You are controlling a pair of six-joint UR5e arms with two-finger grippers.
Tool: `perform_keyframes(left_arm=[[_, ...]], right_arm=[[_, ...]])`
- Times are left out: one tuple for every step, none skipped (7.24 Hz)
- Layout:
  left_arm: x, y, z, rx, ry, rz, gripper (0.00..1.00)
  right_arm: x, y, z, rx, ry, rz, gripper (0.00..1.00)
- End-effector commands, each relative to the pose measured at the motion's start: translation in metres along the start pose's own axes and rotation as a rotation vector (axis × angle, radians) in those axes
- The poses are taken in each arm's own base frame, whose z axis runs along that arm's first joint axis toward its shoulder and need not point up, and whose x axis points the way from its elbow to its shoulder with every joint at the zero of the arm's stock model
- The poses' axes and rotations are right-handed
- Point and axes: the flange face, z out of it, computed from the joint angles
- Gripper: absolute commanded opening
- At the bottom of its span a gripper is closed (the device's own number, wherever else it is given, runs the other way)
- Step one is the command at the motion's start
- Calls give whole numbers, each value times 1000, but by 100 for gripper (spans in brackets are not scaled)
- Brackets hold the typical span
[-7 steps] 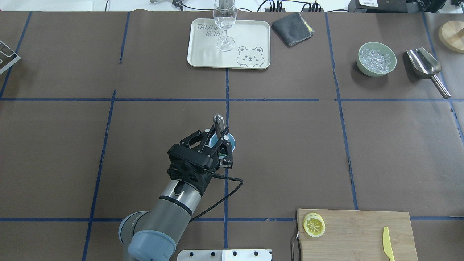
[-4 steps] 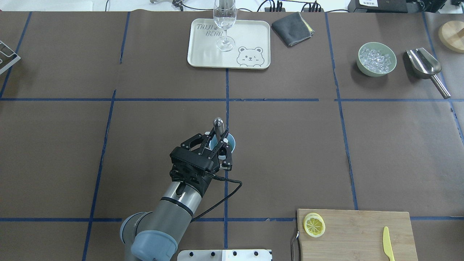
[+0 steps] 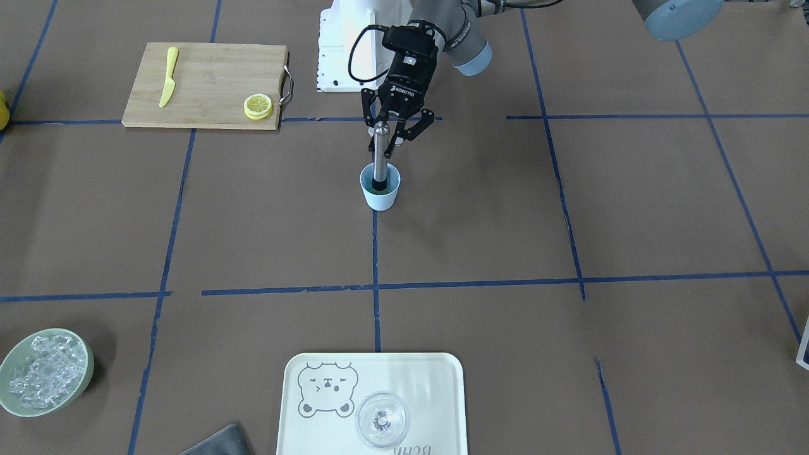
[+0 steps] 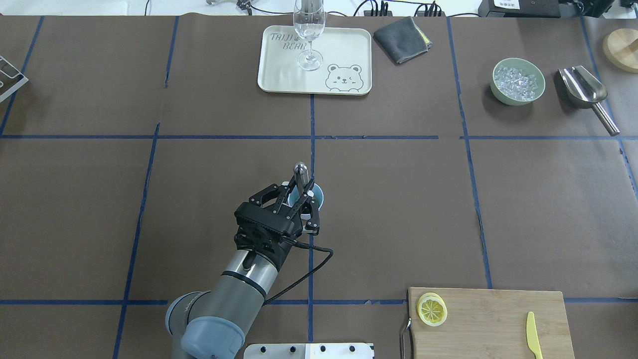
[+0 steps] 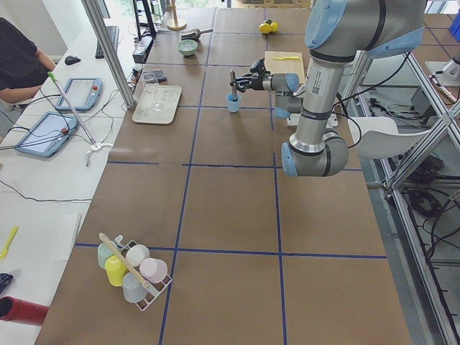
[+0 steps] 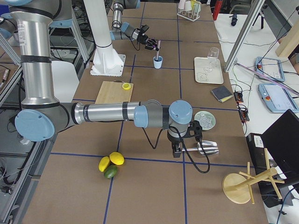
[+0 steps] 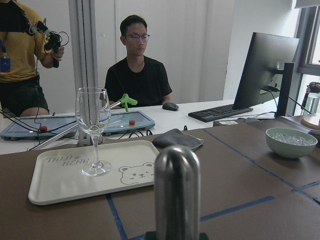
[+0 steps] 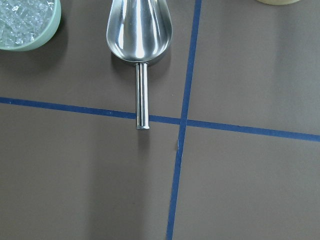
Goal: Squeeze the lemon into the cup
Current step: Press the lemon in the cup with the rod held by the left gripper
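lemon slice [image 4: 431,309]: flat on cutting board [image 4: 498,321], at 5 o'clock from cup in overhead view, well apart | cup [image 3: 380,189]: upright mid-worktop [image 4: 398,209], metal rod [image 3: 379,155] standing inside | left gripper [image 3: 387,139]: closed on rod's top | right gripper [image 6: 183,140]: above scoop [image 8: 139,30], opening cannot be told

The words "TAIJI BEAR" are printed in grey outline letters on the cream tray [image 4: 349,50], above a drawn bear's face, and are read in the overhead and left wrist views; in the front-facing view only "BEAR" is seen, upside down, at the lower edge. Small white lettering on the body of the left gripper [image 3: 385,145], inverted in the front-facing view, is read as "ROBOTIQ". No other text is legible.
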Motion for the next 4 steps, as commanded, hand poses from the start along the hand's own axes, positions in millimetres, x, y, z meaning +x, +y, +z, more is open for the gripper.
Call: perform_keyframes(left_arm=[[2, -13, -4, 14, 9, -18, 0], [3, -37, -11, 38, 27, -9, 0], [3, -56, -18, 63, 40, 14, 0], [1, -67, -20, 82, 52, -1, 0]], right_arm=[[-2, 0, -2, 4, 0, -2, 100], [-2, -1, -5, 10, 1, -3, 100], [-5, -1, -7, 15, 2, -7, 100], [-8, -2, -10, 20, 2, -2, 100]])
